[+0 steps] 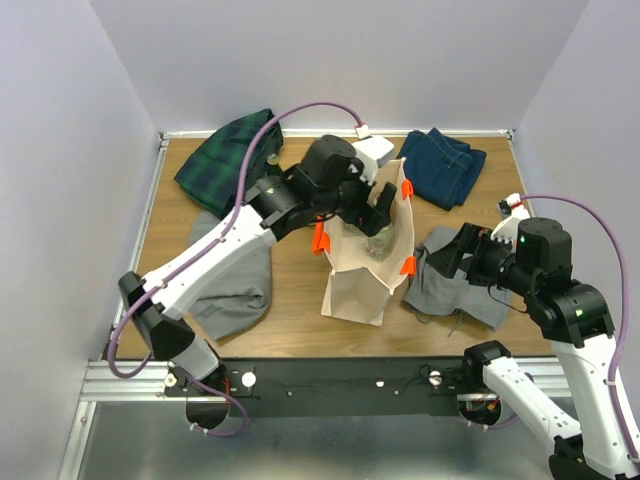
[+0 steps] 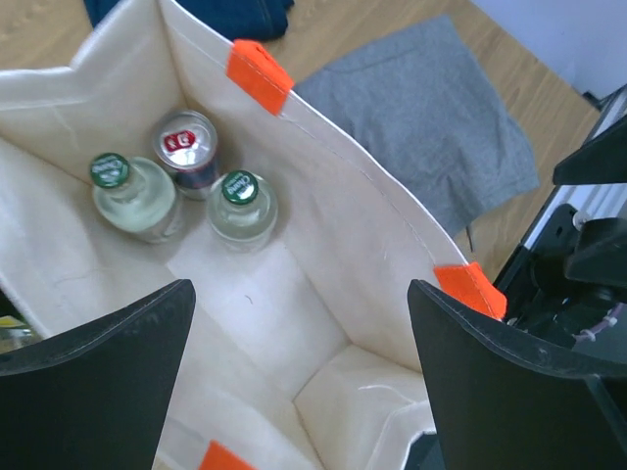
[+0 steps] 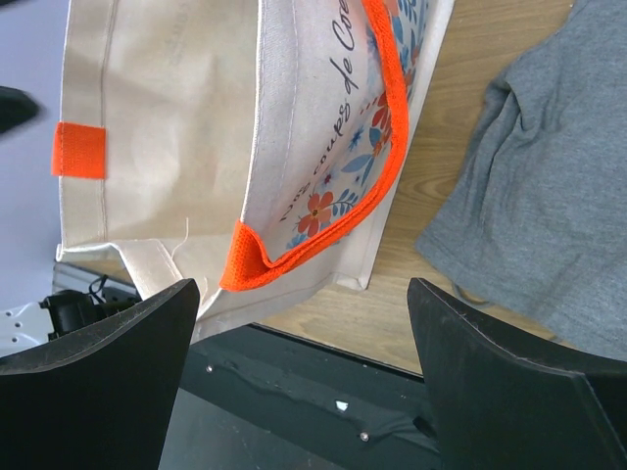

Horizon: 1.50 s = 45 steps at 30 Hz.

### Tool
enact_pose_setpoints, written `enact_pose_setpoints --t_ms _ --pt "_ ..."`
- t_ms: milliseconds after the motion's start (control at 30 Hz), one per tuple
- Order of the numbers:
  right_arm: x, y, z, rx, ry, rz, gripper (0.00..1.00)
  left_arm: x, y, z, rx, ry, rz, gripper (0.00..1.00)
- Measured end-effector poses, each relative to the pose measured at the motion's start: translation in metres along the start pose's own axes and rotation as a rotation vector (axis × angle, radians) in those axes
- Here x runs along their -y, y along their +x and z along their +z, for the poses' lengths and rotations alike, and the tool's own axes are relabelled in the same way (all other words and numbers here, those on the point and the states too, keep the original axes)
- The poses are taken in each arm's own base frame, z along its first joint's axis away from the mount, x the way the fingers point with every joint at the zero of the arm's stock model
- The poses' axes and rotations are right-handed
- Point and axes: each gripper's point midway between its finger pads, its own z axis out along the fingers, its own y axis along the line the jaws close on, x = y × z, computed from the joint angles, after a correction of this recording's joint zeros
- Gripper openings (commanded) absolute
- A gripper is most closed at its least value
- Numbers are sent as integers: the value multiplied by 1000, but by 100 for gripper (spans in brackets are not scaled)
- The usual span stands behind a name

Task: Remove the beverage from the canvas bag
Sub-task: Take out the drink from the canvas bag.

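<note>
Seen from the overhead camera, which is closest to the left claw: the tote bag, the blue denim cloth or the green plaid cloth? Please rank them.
From the left gripper, nearest first:
1. the canvas bag, directly below, with the gripper at its open mouth.
2. the blue denim cloth, at the far right of the table.
3. the green plaid cloth, at the far left corner.

Beige canvas bag, orange handles, floral print; green-capped bottles.
</note>
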Motion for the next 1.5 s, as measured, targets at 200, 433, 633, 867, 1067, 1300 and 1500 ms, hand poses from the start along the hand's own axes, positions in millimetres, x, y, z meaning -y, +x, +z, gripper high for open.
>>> enact_pose_setpoints --t_ms 200,433,633,867,1067,1300,1500 --pt "1 1 1 -5 4 0 96 -3 31 41 -105 -39 -28 98" --pt "4 1 2 -1 14 -16 96 -18 53 67 -167 -116 -63 96" --pt "8 -1 2 10 34 -18 96 -26 55 88 -182 -159 -81 96" --pt "12 -4 3 21 58 -18 96 -35 61 110 -203 -201 -99 95" --pt "14 -5 3 28 72 -17 96 -40 73 119 -244 -226 -106 91" --pt "17 -10 -2 66 93 -21 96 -44 79 131 -265 -251 -116 89" --pt "18 -11 -3 76 97 -22 96 -47 87 140 -285 -270 -124 74"
